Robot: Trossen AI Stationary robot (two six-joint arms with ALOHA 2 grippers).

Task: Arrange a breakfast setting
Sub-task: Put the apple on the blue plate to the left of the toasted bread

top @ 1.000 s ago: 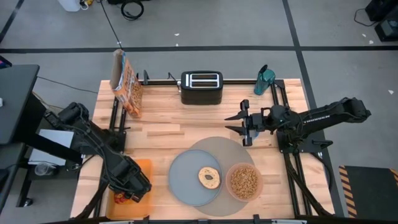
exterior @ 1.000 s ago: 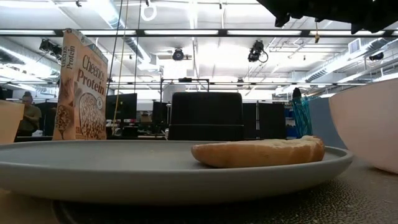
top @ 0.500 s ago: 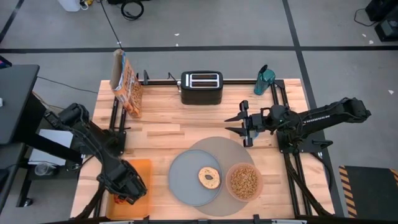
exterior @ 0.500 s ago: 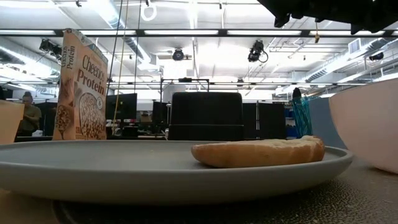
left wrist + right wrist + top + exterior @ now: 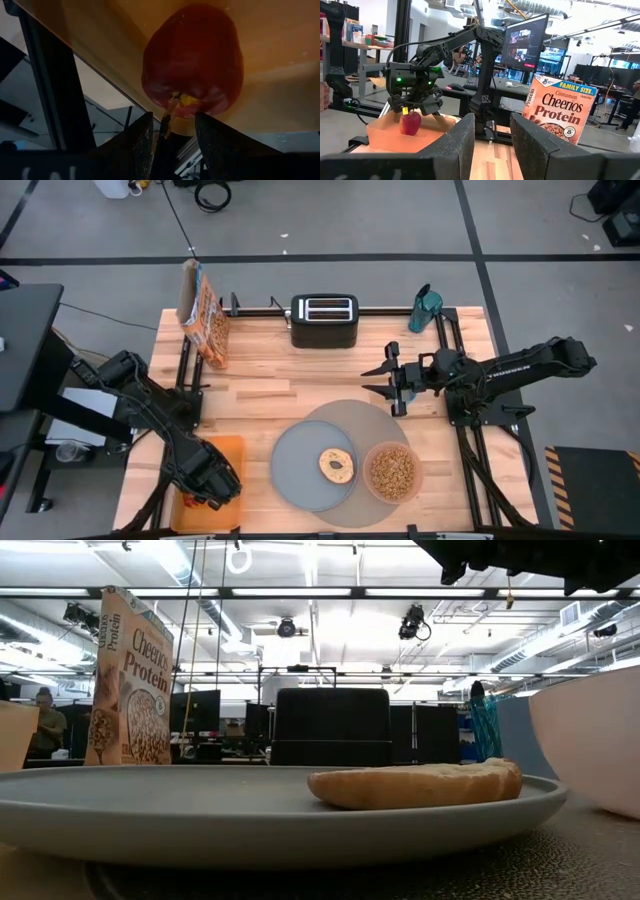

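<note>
A red fruit (image 5: 192, 60) lies in the orange tray (image 5: 230, 450) at the table's near left; it also shows in the right wrist view (image 5: 410, 123). My left gripper (image 5: 173, 122) hangs over it, open, with one finger on either side of the stem (image 5: 167, 117); I cannot tell whether they touch the fruit. My right gripper (image 5: 385, 379) is open and empty, above the table right of centre. The grey-blue plate (image 5: 295, 465) with the bagel (image 5: 336, 466) and the pink bowl (image 5: 418, 480) of brown cereal rest on the grey mat (image 5: 380, 420). The teal tumbler (image 5: 426, 307) stands at the far right. The spoon is out of view.
A black toaster (image 5: 324, 320) stands at the far middle and a cereal box (image 5: 204, 315) at the far left. Bare wood lies between the toaster and the mat. Black frame rails run along both table sides.
My left gripper has shifted a little over the orange tray, first toward the table's left edge, then partly back. The plate, bagel and bowl have stayed in place.
</note>
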